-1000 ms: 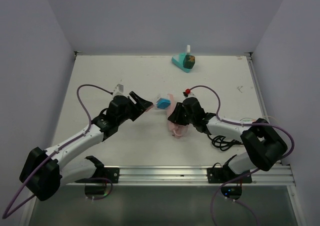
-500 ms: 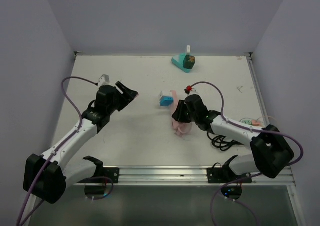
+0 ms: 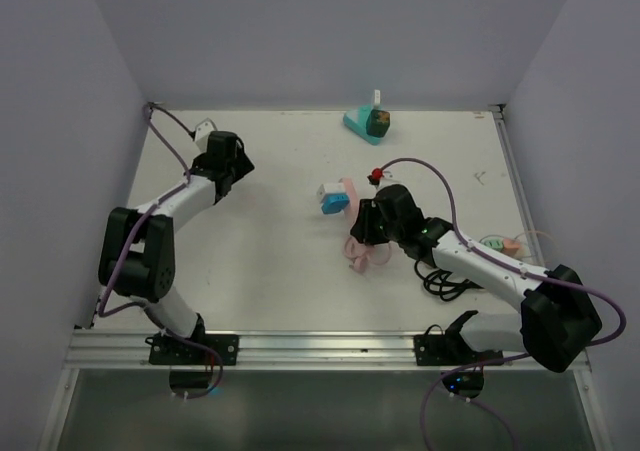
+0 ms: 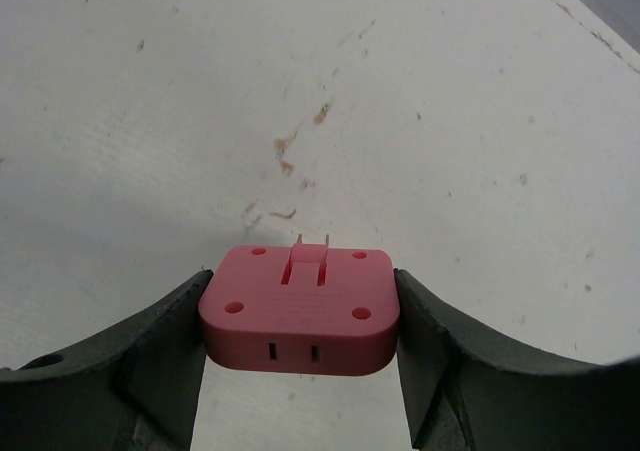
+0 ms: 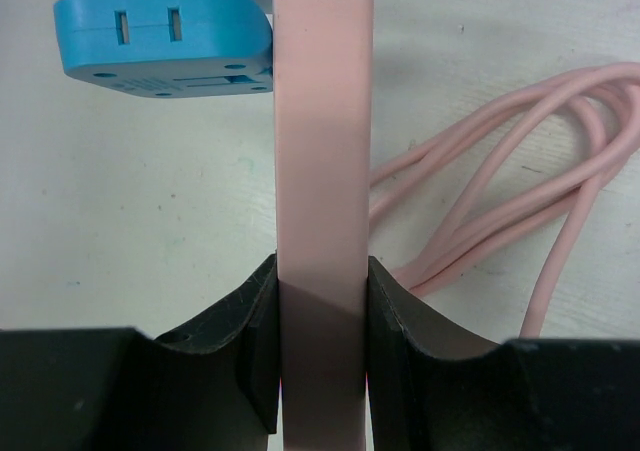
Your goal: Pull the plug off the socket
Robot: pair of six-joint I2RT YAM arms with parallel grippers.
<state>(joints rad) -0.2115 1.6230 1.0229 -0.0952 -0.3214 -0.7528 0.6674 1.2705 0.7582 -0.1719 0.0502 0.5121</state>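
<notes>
While left end effector [image 4: 299,321] clamps red plug [image 4: 299,296], right end effector [image 5: 320,286] grips pink socket [image 5: 322,121]

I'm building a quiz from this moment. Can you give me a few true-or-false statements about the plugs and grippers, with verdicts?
The left gripper holds a red plug. True.
The right gripper is open and empty. False: it is shut on the pink power strip.
A blue plug sits against the power strip. True.
In the right wrist view, the pink cable lies left of the strip. False: it lies to the right.
</notes>
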